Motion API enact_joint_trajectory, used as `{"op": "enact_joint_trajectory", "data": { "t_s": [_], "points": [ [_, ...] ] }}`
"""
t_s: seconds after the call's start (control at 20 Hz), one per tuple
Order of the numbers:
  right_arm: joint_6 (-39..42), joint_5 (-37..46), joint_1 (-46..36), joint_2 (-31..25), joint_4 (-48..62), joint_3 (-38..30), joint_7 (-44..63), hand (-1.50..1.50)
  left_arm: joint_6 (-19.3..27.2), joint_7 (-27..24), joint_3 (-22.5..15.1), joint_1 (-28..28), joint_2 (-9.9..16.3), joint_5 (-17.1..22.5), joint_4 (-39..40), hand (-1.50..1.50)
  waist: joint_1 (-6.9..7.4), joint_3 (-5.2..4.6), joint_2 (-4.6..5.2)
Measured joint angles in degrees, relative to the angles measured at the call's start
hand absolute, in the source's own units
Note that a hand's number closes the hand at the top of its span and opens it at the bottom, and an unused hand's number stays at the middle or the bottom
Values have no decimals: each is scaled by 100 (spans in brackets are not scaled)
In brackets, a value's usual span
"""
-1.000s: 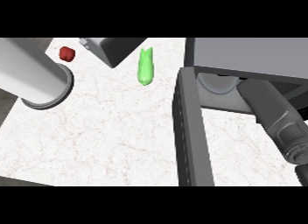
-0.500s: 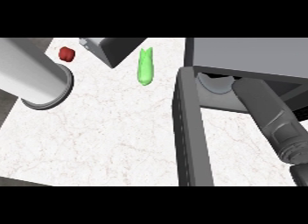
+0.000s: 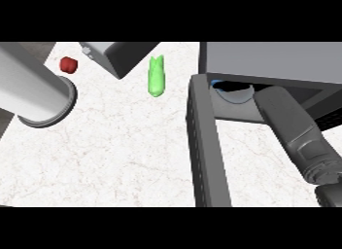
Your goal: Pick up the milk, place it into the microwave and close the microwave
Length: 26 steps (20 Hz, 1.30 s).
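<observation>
At the right of the frame our right arm point(image 3: 296, 131) reaches into the microwave point(image 3: 274, 61), its hand hidden, so we cannot tell its grip; the milk point(image 3: 228, 91) sits inside, and the door point(image 3: 205, 146) remains open

Single head view, steeply down onto counter point(image 3: 116, 146).

A kitchen is shown. A white marbled worktop point(image 3: 124, 151) fills most of the view, and a grey microwave point(image 3: 274, 61) stands on it at the far right, its door point(image 3: 206, 146) swung open toward the near side. Food is laid out on the far part: a green vegetable point(image 3: 155, 76) and a small red item point(image 3: 68, 63).
</observation>
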Motion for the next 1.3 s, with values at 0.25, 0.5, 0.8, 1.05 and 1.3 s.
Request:
{"op": "enact_joint_trajectory", "data": {
  "t_s": [0.25,0.5,0.8,1.05,1.3],
  "points": [
    [828,-336,141,6,-30,-319,-266,-150,-45,-15,-268,-89,-150,-151,23,-150,-138,-13,-73],
    [1441,-606,413,79,-11,-574,-483,-150,-22,159,-637,-107,-311,-265,-98,150,-238,-19,-140],
    [2452,-824,887,181,-35,-737,-808,-150,181,431,-1191,-164,-509,-508,-304,150,-388,-26,-217],
    [3009,-925,1351,252,-251,-752,-940,-150,408,525,-1685,-200,-562,-755,-258,150,-520,-34,-280],
    [3215,-929,1971,273,-702,-628,-1029,-150,765,646,-2322,-341,-579,-1087,-200,150,-617,-40,-322]
  ]
}}
